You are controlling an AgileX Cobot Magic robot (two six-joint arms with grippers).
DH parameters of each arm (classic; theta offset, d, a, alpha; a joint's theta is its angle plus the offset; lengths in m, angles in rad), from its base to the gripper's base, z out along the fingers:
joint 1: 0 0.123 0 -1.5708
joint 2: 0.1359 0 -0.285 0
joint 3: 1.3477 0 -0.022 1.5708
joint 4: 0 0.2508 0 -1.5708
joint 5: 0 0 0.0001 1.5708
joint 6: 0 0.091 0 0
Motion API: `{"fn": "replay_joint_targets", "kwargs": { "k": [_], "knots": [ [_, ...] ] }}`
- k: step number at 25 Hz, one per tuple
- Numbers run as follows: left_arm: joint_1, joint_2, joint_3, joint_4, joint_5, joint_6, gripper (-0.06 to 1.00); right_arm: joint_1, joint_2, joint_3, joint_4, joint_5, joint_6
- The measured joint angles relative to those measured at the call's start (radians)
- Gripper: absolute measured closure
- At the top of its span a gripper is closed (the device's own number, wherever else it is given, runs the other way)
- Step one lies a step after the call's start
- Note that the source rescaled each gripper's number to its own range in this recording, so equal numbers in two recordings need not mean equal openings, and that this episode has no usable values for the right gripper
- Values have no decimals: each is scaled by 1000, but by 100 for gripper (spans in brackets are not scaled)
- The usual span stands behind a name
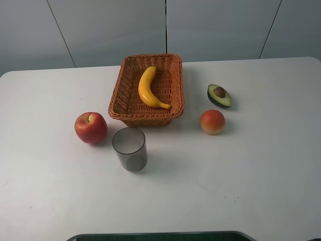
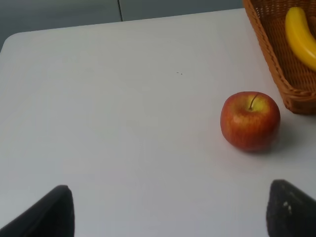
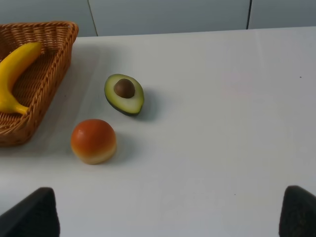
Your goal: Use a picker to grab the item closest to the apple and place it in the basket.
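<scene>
A red apple [image 1: 91, 127] sits on the white table left of centre, also seen in the left wrist view [image 2: 250, 121]. Closest to it is a grey translucent cup [image 1: 130, 149], upright, just to its right and nearer the front edge. The woven basket [image 1: 173, 108] stands behind them and holds a banana [image 1: 148, 88]. My left gripper [image 2: 170, 217] is open, its dark fingertips [image 2: 49, 213] wide apart and short of the apple. My right gripper [image 3: 165, 217] is also open and empty. Neither arm shows in the high view. The cup is out of both wrist views.
A halved avocado [image 1: 219, 95] and an orange-red peach [image 1: 212, 122] lie right of the basket, both also in the right wrist view [image 3: 124, 94] [image 3: 93, 140]. A dark edge [image 1: 160, 236] runs along the table's front.
</scene>
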Motion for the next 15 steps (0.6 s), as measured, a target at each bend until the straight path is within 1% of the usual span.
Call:
{"fn": "replay_joint_targets", "kwargs": {
  "k": [15],
  "knots": [
    [0,0,4,0,0,2,-5,0,0,0,0,0,0]
  ]
}}
